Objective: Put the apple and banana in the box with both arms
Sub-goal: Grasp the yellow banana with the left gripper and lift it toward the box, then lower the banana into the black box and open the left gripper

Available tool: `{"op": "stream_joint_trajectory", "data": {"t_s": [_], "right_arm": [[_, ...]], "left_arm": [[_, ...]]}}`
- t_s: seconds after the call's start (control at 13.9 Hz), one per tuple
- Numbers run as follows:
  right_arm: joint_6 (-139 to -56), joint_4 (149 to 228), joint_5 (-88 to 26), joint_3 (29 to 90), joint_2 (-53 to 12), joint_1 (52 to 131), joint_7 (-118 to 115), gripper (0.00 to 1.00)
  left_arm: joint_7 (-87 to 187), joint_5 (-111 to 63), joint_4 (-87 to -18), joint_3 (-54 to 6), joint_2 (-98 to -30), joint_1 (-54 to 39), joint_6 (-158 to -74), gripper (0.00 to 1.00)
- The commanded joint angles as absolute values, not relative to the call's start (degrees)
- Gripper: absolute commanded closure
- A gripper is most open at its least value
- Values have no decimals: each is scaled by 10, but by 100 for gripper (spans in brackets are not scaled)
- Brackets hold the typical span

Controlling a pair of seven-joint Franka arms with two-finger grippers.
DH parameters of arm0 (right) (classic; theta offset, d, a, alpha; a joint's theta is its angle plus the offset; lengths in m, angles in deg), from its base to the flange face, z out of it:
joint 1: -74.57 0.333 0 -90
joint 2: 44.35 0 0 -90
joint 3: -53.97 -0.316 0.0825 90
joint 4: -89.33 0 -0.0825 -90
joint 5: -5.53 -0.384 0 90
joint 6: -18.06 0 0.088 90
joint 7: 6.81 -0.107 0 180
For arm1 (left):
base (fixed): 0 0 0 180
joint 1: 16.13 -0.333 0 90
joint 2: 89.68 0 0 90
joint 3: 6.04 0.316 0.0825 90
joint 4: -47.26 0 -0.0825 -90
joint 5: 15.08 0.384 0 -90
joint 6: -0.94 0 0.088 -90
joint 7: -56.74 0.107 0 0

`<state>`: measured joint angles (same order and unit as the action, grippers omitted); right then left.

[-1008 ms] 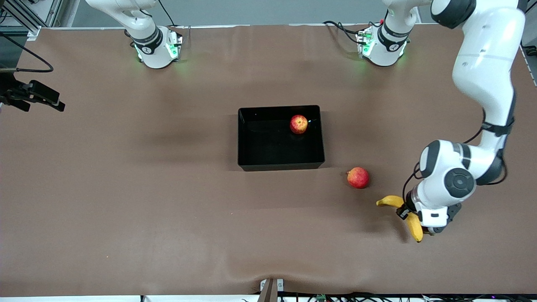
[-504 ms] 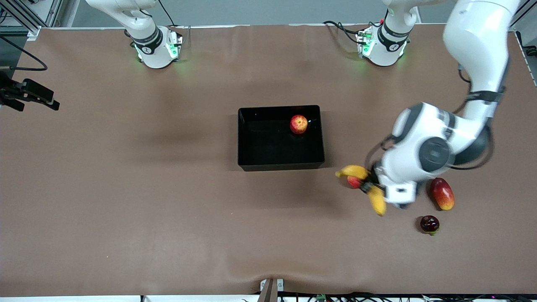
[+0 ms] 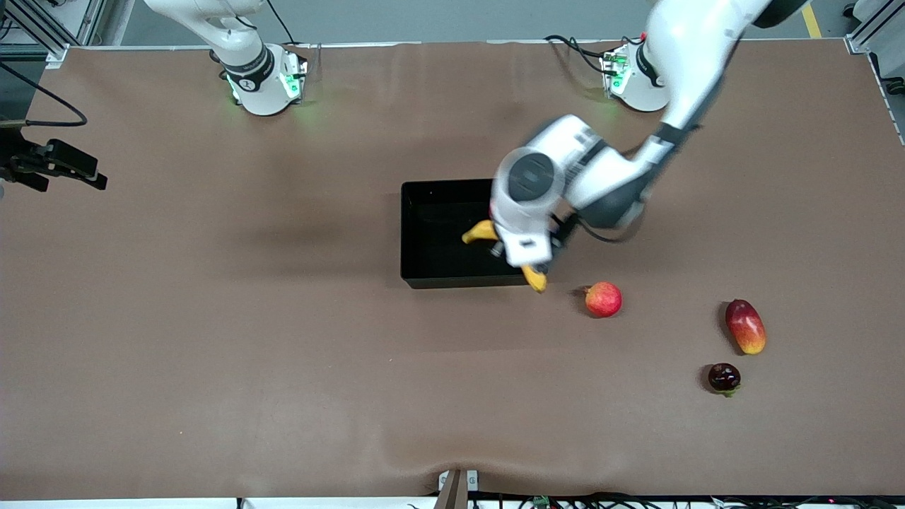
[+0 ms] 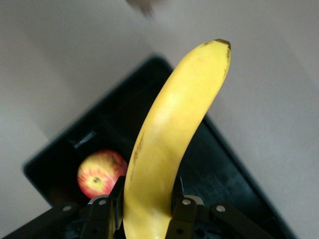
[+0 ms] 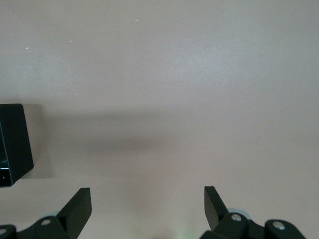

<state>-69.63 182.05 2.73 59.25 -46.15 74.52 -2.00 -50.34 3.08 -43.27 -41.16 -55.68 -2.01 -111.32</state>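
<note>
1. Broadly, the counter [image 3: 283, 318] is a wide brown surface with plenty of bare room toward the right arm's end, so nothing crowds either arm there.
2. Next in size, the box [image 3: 431, 240] sits near the middle of the counter. Its low black walls are the only edges that matter for a drop, and most of its floor is open.
3. Over the box's corner toward the left arm's end hangs the left tool [image 3: 510, 249], fingers clamped on the middle of the banana [image 3: 482, 230]. One tip reaches over the box interior and the other tip pokes out past the wall nearest the front camera, so I judge it needs a little more travel inward before release.
4. Off at the right arm's end of the counter, the right tool [image 5: 147, 201] hovers over bare counter and waits, fingers spread wide and holding nothing.
5. Inside the box, the apple [image 4: 101, 173] lies near a wall, leaving space beside it for the banana.
6. Outside the box lie a pinker round fruit [image 3: 603, 299], a mango [image 3: 745, 326] and a small dark fruit [image 3: 724, 377], all well apart from the carried banana.
</note>
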Motion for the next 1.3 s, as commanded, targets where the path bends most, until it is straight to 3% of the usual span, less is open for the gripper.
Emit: {"op": "stream_joint_trajectory", "data": {"t_s": [0.0, 0.65, 1.08, 1.15, 1.22], "right_arm": [[-689, 1806, 32, 592, -457, 743, -16, 0], [-687, 1806, 34, 588, -459, 747, -14, 0], [-687, 1806, 34, 588, -459, 747, -14, 0], [-687, 1806, 34, 588, -459, 747, -14, 0], [-687, 1806, 34, 588, -459, 746, -14, 0]], "left_arm": [[-572, 96, -493, -409, -564, 10, -1205, 100], [-596, 211, -491, -405, -464, 71, -1343, 100], [-595, 277, -473, -403, -409, 86, -1360, 100], [-594, 278, -467, -403, -408, 86, -1360, 73], [-588, 279, -466, -403, -410, 85, -1360, 37]]}}
